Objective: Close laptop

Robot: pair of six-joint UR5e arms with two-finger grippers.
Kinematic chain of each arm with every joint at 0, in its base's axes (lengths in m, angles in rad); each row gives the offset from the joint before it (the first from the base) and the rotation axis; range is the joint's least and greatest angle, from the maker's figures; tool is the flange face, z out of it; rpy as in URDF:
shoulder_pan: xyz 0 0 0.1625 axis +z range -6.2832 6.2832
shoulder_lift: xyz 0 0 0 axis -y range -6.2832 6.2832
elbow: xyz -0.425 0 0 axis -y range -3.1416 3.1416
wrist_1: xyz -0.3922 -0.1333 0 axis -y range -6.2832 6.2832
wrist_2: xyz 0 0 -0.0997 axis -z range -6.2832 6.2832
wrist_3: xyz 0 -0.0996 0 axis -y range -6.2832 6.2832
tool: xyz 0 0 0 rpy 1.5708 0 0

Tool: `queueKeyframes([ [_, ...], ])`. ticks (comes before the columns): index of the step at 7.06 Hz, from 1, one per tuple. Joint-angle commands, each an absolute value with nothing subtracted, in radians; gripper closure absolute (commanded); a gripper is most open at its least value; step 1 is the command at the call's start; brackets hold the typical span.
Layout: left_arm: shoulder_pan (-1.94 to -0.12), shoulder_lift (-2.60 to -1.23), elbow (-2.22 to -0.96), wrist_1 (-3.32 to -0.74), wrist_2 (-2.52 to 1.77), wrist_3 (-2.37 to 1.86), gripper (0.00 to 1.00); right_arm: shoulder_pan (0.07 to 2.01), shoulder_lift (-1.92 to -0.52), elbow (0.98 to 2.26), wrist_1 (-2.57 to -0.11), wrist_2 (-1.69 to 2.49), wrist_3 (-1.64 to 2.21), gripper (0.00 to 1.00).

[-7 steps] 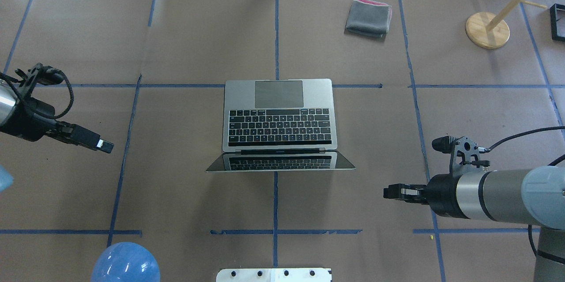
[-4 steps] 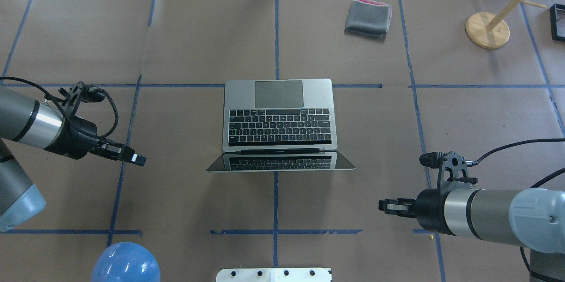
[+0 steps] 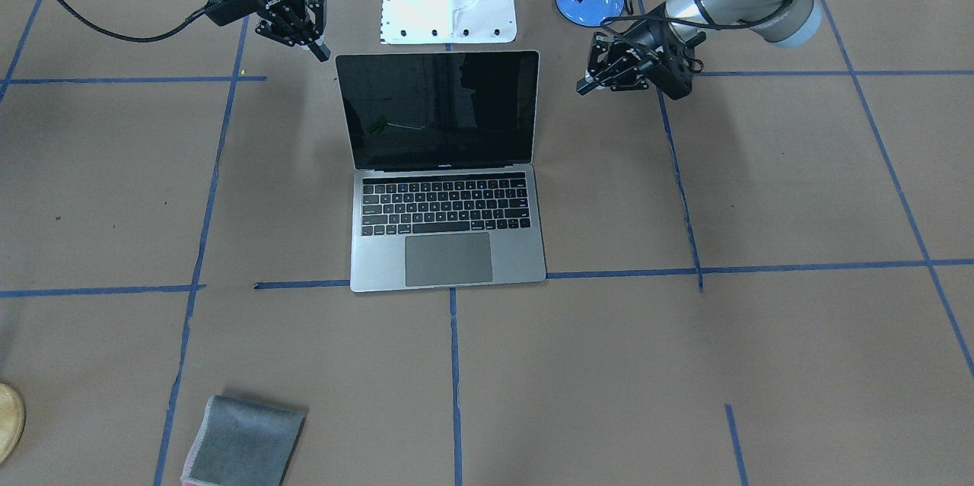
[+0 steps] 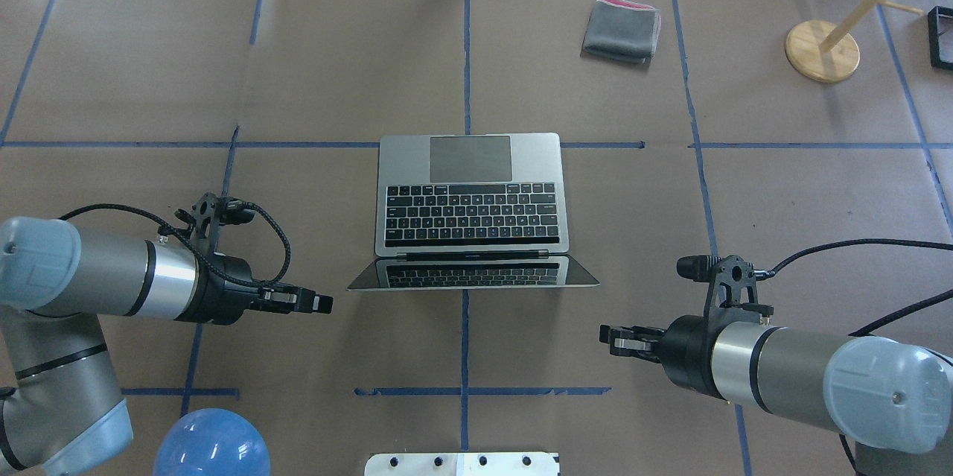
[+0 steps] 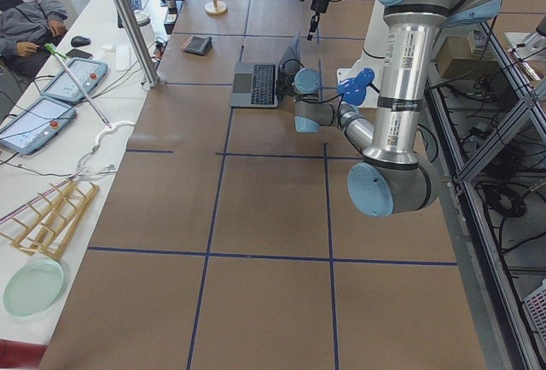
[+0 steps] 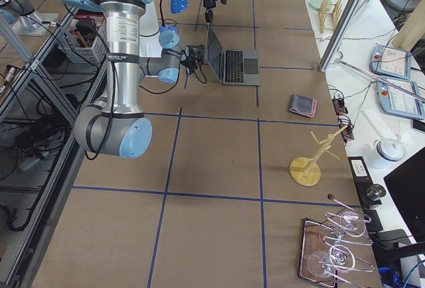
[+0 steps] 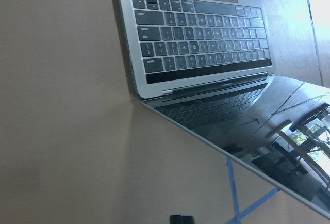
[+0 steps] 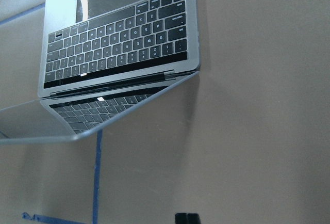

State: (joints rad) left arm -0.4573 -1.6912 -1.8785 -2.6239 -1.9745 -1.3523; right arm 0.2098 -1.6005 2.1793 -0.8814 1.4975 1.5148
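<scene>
The grey laptop [image 4: 470, 193] stands open in the middle of the table, its black screen [image 3: 437, 109] tilted back toward the robot's base. My left gripper [image 4: 324, 304] is shut and empty, just left of the screen's left corner and apart from it. My right gripper [image 4: 607, 338] is shut and empty, a little right of and nearer than the screen's right corner. The left wrist view shows the laptop's keyboard and screen [image 7: 201, 48] from the left side. The right wrist view shows the same laptop [image 8: 118, 43] from the right.
A folded grey cloth [image 4: 622, 30] lies at the far right. A wooden stand [image 4: 822, 50] is further right. A blue lamp dome [image 4: 212, 442] and a white base plate [image 4: 461, 463] sit at the near edge.
My left gripper has swung right and nearer, up to the screen's left corner. My right gripper has moved left and nearer, toward the screen's right corner. The laptop has not moved.
</scene>
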Motion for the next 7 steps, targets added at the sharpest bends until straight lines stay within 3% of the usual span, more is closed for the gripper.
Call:
queueKeyframes([
  [1, -0.375, -1.694, -1.931, -2.625, -1.855, -1.374, 1.0, 0.207, -1.565, 2.178, -0.881, 1.474, 1.536, 0.99],
  [7, -0.316, -1.693, -1.993, -2.619, -1.68, -1.381, 1.0, 0.212, -1.555, 2.18, -0.882, 1.474, 1.534, 0.99],
])
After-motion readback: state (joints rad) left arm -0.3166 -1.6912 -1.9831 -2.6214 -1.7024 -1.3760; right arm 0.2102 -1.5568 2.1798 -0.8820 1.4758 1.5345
